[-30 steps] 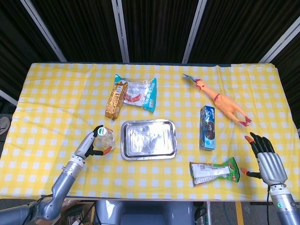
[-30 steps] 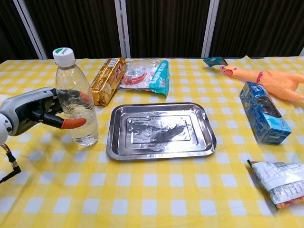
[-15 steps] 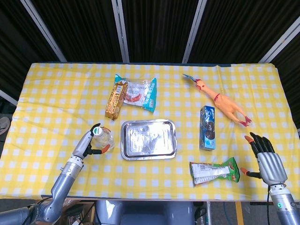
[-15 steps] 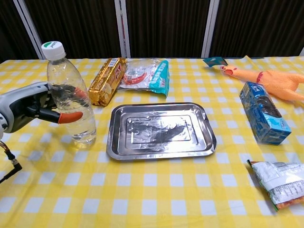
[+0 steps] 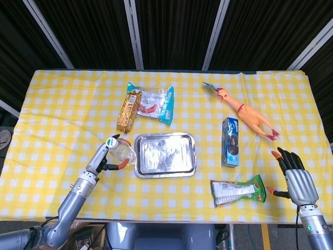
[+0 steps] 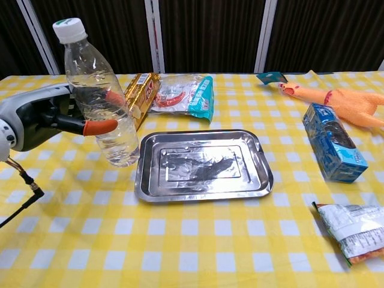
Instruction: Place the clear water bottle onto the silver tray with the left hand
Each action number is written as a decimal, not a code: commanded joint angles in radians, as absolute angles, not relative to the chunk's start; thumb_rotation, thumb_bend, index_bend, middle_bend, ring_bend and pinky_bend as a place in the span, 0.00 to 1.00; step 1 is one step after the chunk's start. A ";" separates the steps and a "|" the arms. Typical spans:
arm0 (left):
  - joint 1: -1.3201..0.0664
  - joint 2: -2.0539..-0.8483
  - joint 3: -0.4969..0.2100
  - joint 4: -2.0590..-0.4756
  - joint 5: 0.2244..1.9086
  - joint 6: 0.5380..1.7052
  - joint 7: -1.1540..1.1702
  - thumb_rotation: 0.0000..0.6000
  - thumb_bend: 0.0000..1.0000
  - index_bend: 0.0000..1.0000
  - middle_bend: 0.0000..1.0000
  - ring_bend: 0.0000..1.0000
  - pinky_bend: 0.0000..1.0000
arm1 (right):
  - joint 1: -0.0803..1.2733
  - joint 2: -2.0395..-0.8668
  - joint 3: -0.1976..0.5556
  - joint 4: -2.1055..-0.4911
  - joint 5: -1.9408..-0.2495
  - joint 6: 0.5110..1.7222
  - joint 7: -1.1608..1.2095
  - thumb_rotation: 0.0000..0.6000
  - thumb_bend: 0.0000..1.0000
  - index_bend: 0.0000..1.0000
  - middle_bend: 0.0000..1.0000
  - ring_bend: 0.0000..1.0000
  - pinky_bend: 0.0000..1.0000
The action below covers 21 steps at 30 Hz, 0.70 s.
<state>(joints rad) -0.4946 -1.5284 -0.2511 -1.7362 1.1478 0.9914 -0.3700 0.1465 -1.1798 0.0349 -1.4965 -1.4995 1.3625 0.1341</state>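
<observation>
Clear plastic water bottle, gripped in the left hand, was lifted and tilted just left of the silver tray, needing carrying rightward and setting down upright.

On the checked cloth lie a rubber chicken, a blue box and snack packets.
</observation>
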 commanded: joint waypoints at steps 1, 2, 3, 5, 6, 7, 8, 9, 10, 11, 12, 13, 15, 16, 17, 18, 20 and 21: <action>-0.530 -1.562 -0.274 -1.772 1.109 0.996 -0.300 1.00 0.47 0.45 0.41 0.00 0.03 | 0.147 -1.179 0.035 -1.497 -1.499 1.360 0.138 1.00 0.05 0.11 0.00 0.01 0.00; -0.541 -1.573 -0.281 -1.774 1.098 0.995 -0.284 1.00 0.47 0.45 0.41 0.00 0.03 | 0.147 -1.179 0.034 -1.496 -1.499 1.359 0.140 1.00 0.05 0.11 0.00 0.01 0.00; -0.550 -1.583 -0.286 -1.774 1.086 0.995 -0.267 1.00 0.47 0.45 0.41 0.00 0.03 | 0.147 -1.179 0.033 -1.495 -1.499 1.358 0.141 1.00 0.05 0.11 0.00 0.01 0.00; -0.576 -1.609 -0.302 -1.772 1.055 0.993 -0.228 1.00 0.47 0.45 0.41 0.00 0.03 | 0.147 -1.180 0.033 -1.491 -1.498 1.356 0.144 1.00 0.05 0.11 0.00 0.01 0.00; -0.592 -1.627 -0.314 -1.767 1.033 0.991 -0.210 1.00 0.47 0.45 0.41 0.00 0.03 | 0.148 -1.180 0.033 -1.489 -1.497 1.355 0.146 1.00 0.05 0.11 0.00 0.01 0.00; -0.610 -1.646 -0.327 -1.761 1.008 0.984 -0.195 1.00 0.47 0.45 0.41 0.00 0.03 | 0.148 -1.181 0.033 -1.488 -1.496 1.354 0.146 1.00 0.05 0.11 0.00 0.01 0.00; -0.627 -1.662 -0.339 -1.755 0.977 0.976 -0.180 1.00 0.47 0.45 0.41 0.00 0.04 | 0.149 -1.181 0.034 -1.487 -1.496 1.353 0.147 1.00 0.05 0.11 0.00 0.01 0.00; -0.642 -1.675 -0.352 -1.754 0.947 0.968 -0.170 1.00 0.47 0.44 0.41 0.00 0.04 | 0.149 -1.181 0.034 -1.486 -1.495 1.352 0.147 1.00 0.05 0.11 0.00 0.01 0.00; -0.656 -1.684 -0.364 -1.758 0.923 0.957 -0.166 1.00 0.47 0.44 0.41 0.00 0.04 | 0.149 -1.181 0.034 -1.486 -1.495 1.352 0.148 1.00 0.05 0.11 0.00 0.01 0.00; -0.667 -1.691 -0.375 -1.761 0.904 0.956 -0.159 1.00 0.47 0.44 0.41 0.00 0.04 | 0.149 -1.180 0.035 -1.486 -1.494 1.352 0.149 1.00 0.05 0.11 0.00 0.01 0.00; -0.674 -1.696 -0.382 -1.766 0.894 0.958 -0.154 1.00 0.47 0.44 0.41 0.00 0.04 | 0.149 -1.180 0.035 -1.486 -1.493 1.352 0.150 1.00 0.05 0.11 0.00 0.01 0.00; -0.681 -1.701 -0.389 -1.775 0.884 0.964 -0.142 1.00 0.46 0.44 0.41 0.00 0.04 | 0.149 -1.180 0.035 -1.485 -1.493 1.351 0.151 1.00 0.05 0.11 0.00 0.01 0.00; -0.696 -1.703 -0.403 -1.801 0.866 0.984 -0.110 1.00 0.46 0.44 0.41 0.00 0.04 | 0.150 -1.177 0.036 -1.486 -1.492 1.350 0.155 1.00 0.05 0.11 0.00 0.01 0.00; -0.703 -1.698 -0.415 -1.825 0.859 0.996 -0.092 1.00 0.46 0.44 0.41 0.00 0.04 | 0.151 -1.176 0.037 -1.487 -1.491 1.348 0.156 1.00 0.05 0.11 0.00 0.01 0.00; -0.709 -1.691 -0.427 -1.852 0.849 1.009 -0.076 1.00 0.46 0.44 0.42 0.00 0.04 | 0.150 -1.176 0.035 -1.486 -1.493 1.348 0.156 1.00 0.05 0.11 0.00 0.01 0.00; -0.713 -1.683 -0.440 -1.877 0.843 1.020 -0.063 1.00 0.46 0.44 0.42 0.00 0.04 | 0.150 -1.176 0.034 -1.486 -1.494 1.348 0.156 1.00 0.05 0.11 0.00 0.01 0.00; -0.727 -1.659 -0.475 -1.957 0.814 1.068 -0.004 1.00 0.46 0.44 0.42 0.00 0.04 | 0.151 -1.178 0.032 -1.486 -1.496 1.346 0.156 1.00 0.05 0.11 0.00 0.01 0.00; -0.735 -1.648 -0.488 -1.996 0.797 1.095 0.032 1.00 0.46 0.44 0.42 0.00 0.04 | 0.151 -1.179 0.031 -1.486 -1.498 1.346 0.155 1.00 0.05 0.11 0.00 0.01 0.00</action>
